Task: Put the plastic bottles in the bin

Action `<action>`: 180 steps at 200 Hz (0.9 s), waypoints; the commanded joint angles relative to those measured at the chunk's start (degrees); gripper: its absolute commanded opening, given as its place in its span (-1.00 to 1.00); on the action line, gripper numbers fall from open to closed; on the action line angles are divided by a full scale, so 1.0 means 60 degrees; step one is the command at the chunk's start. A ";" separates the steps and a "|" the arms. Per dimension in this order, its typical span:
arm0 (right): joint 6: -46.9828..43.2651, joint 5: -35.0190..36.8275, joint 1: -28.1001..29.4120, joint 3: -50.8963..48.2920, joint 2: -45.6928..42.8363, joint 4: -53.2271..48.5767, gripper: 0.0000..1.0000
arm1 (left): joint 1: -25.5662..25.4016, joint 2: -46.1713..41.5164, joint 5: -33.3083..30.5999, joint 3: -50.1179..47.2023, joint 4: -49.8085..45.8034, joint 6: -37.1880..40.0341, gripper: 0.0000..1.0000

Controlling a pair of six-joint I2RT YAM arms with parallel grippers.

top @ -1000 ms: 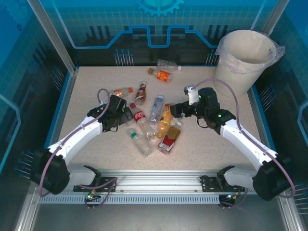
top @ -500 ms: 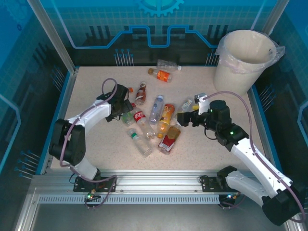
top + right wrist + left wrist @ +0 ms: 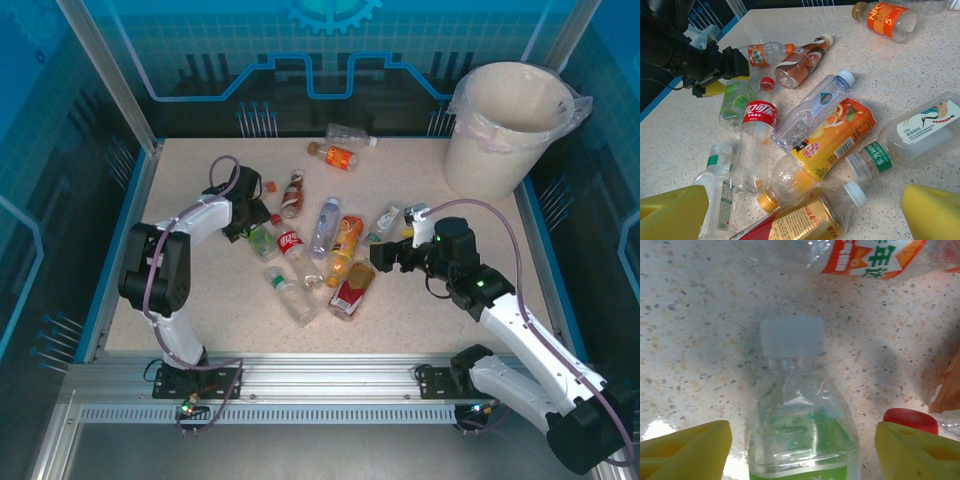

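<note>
Several plastic bottles lie in a loose heap mid-table. My left gripper (image 3: pixel 256 228) (image 3: pixel 803 432) is open and straddles a green-label bottle (image 3: pixel 802 440) (image 3: pixel 263 241) with a white cap, with a gap showing on each side. Beside it lies a red-label cola bottle (image 3: pixel 290 246) (image 3: pixel 756 135). My right gripper (image 3: pixel 386 255) (image 3: pixel 805 202) hangs open just right of the heap, beside a red-and-gold-label bottle (image 3: pixel 805 220) (image 3: pixel 352 290) and an orange juice bottle (image 3: pixel 832 137) (image 3: pixel 345 238). The cream bin (image 3: pixel 505 125) stands at the far right corner.
An orange-label bottle (image 3: pixel 340 157) and a clear one (image 3: pixel 350 133) lie near the back edge. A brown bottle (image 3: pixel 292 193), a blue-label bottle (image 3: pixel 325 225), a green-banded white-label bottle (image 3: pixel 386 221) and a green-capped clear bottle (image 3: pixel 288 292) ring the heap. Bare tabletop lies right of the right arm.
The left arm swung farther back and its jaws narrowed around the green-label bottle. The right gripper drew back to the right of the heap, still wide open.
</note>
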 commanded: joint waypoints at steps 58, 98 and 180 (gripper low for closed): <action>0.0062 -0.0360 0.0077 0.0113 0.0005 0.0248 1.00 | 0.0062 0.0201 0.0319 -0.0287 0.0274 0.0590 0.22; -0.0096 -0.0505 0.0089 0.0077 -0.0114 0.0305 1.00 | 0.0077 0.0014 0.0340 -0.0468 0.0292 0.0820 0.08; 0.0971 -0.1176 0.0242 -0.0488 0.0336 0.2147 1.00 | -0.0519 -0.4099 0.1538 -0.1913 0.2427 0.0641 0.04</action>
